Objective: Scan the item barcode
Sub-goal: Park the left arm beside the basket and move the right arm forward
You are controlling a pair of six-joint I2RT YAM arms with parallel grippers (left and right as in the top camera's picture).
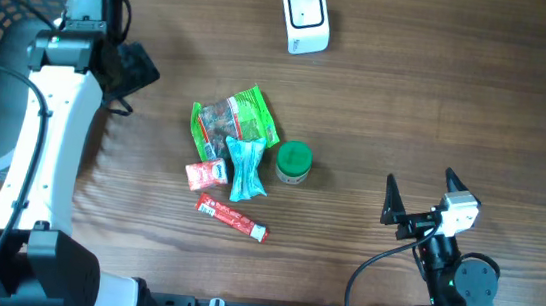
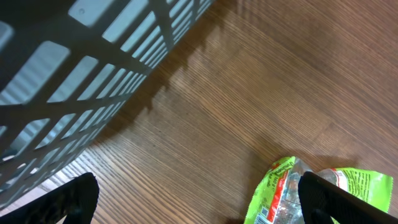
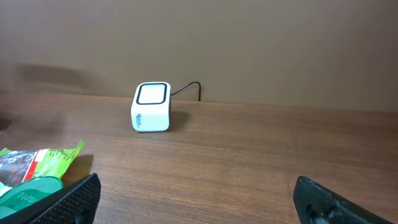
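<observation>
snack bag (image 1: 236,119) lies near left hand (image 1: 139,68), jaws apart.

Left arm (image 1: 48,141): white shell, black joints, black cable alongside. Right arm (image 1: 454,276): black, white wrist block, pointed black fingers (image 1: 392,200).

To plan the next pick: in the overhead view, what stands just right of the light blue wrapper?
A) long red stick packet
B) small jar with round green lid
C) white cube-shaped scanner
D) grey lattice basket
B: the small jar with round green lid sits right beside the light blue wrapper.
</observation>
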